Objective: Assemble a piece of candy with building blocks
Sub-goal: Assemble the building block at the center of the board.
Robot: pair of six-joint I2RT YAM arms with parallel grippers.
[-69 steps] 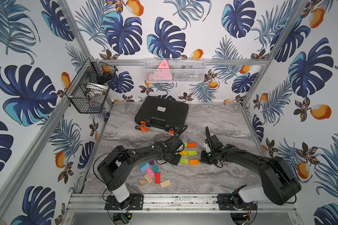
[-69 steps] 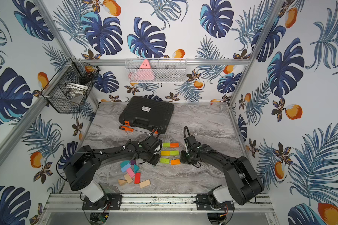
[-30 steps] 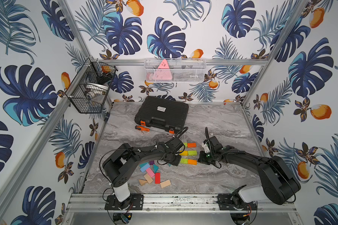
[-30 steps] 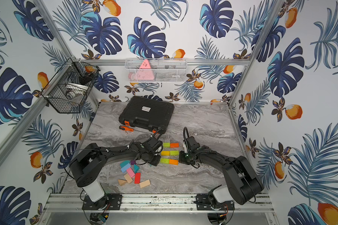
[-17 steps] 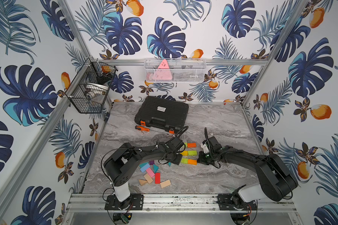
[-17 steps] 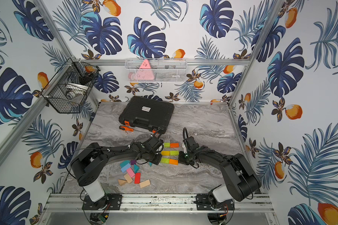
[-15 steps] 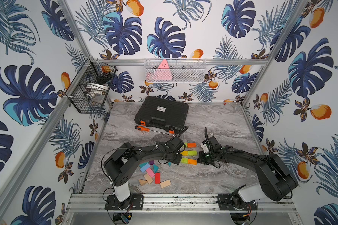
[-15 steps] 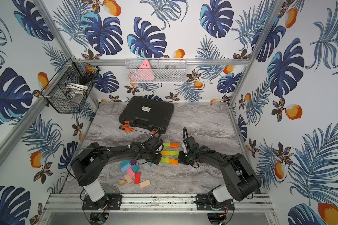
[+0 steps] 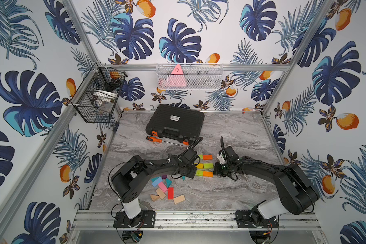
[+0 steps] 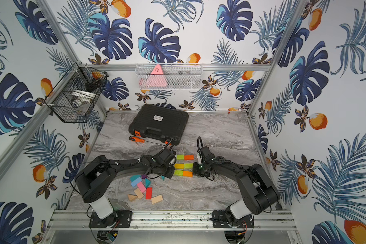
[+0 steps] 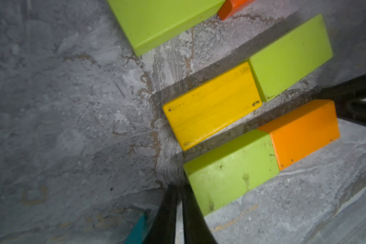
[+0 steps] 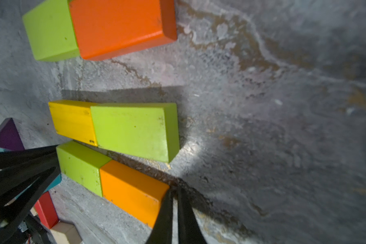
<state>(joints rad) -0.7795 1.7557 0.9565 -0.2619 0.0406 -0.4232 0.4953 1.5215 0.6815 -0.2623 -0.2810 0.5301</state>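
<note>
left gripper [image 11: 179, 187] closed | right gripper [image 12: 175, 191] closed (both empty) | case label [image 9: 175, 118] apparently illegible

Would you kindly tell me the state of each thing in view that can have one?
left gripper: shut, tips at the green end of the near green-orange pair.
right gripper: shut, tips at that pair's orange end.
yellow-green pair: flat, end to end, not gripped.
far green-orange pair: flat, end to end, not gripped.
loose blocks: scattered, not gripped.
tool case: closed, lying flat.
screwdriver: lying beside the case.
</note>
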